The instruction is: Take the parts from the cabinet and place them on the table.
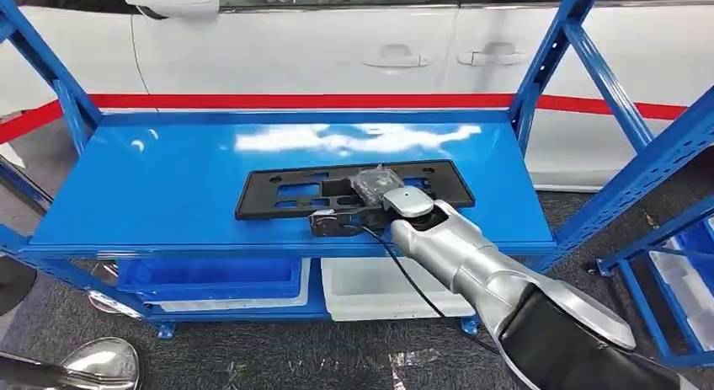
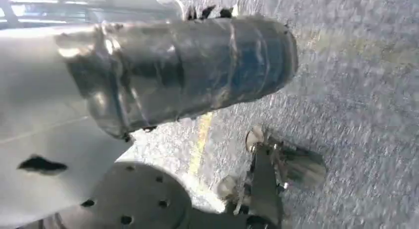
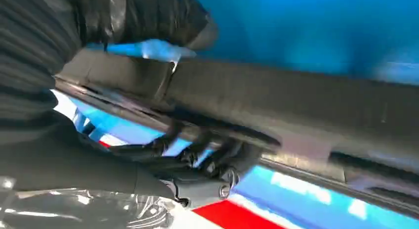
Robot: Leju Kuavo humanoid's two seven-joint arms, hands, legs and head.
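A long flat black plastic part [image 1: 269,206] with cut-outs lies on the blue cabinet shelf [image 1: 160,179], near its front edge. My right hand [image 1: 358,206] reaches in from the right and grips the part's front edge near its middle. Up close, the thumb [image 3: 148,16] lies on one face of the part [image 3: 296,100] and the dark fingers [image 3: 207,155] curl onto the other. My left arm hangs low over the floor; its wrapped hand cover [image 2: 188,70] shows, with dark fingertips [image 2: 207,12] barely peeking past it.
Blue uprights [image 1: 539,78] and slanted braces frame the shelf on both sides. A blue bin [image 1: 210,276] and a white bin [image 1: 379,289] sit on the level below. A white car [image 1: 337,45] stands behind, and another blue rack [image 1: 674,238] on the right.
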